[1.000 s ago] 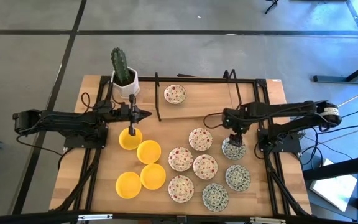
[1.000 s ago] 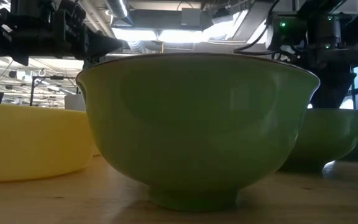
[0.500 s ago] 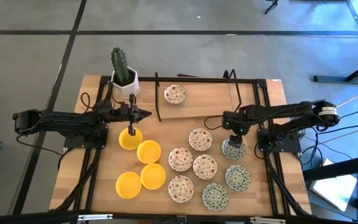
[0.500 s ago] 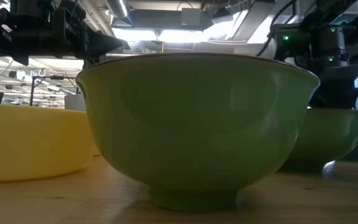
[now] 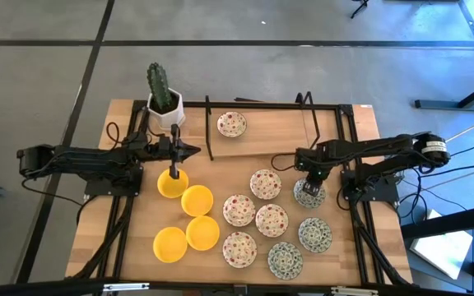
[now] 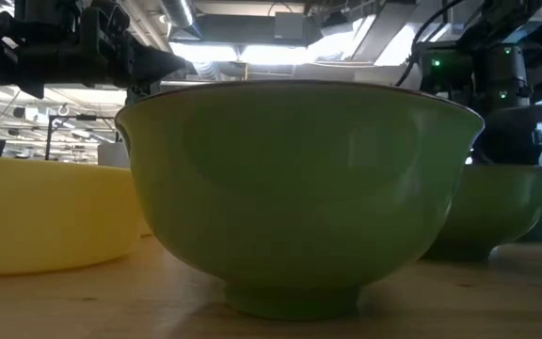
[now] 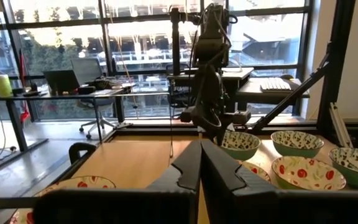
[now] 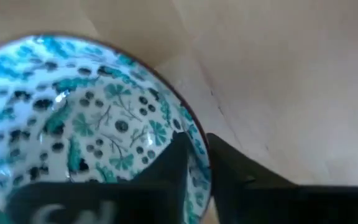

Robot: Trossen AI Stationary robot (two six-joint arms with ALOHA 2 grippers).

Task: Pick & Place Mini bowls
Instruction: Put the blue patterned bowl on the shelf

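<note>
Several mini bowls stand on the wooden table: yellow ones [image 5: 197,200] at the left, red-speckled ones [image 5: 271,219] in the middle, green-patterned ones [image 5: 314,234] at the right. One red-speckled bowl [image 5: 231,124] stands apart at the far side. My right gripper [image 5: 307,182] points down over a green-patterned bowl [image 5: 309,197] and is shut on it. My left gripper [image 5: 196,151] is shut and holds nothing. It hovers level beyond the farthest yellow bowl [image 5: 172,184], fingers [image 7: 191,168] pointing toward the table's right. My right gripper has the green-patterned bowl's rim [image 8: 199,146] between its fingers, one finger [image 8: 169,171] inside the bowl and the other [image 8: 232,171] outside. The fingers come from above, pointing down. The bowl stands upright on the table.
A cactus in a white pot [image 5: 164,105] stands at the far left. A thin black frame [image 5: 257,103] runs around the table's far half. Bare wood lies inside it beside the lone bowl. In the low view a green bowl [image 6: 299,188] fills the picture.
My right gripper has come down a little onto the green-patterned bowl's rim; the bowl has stayed where it was.
</note>
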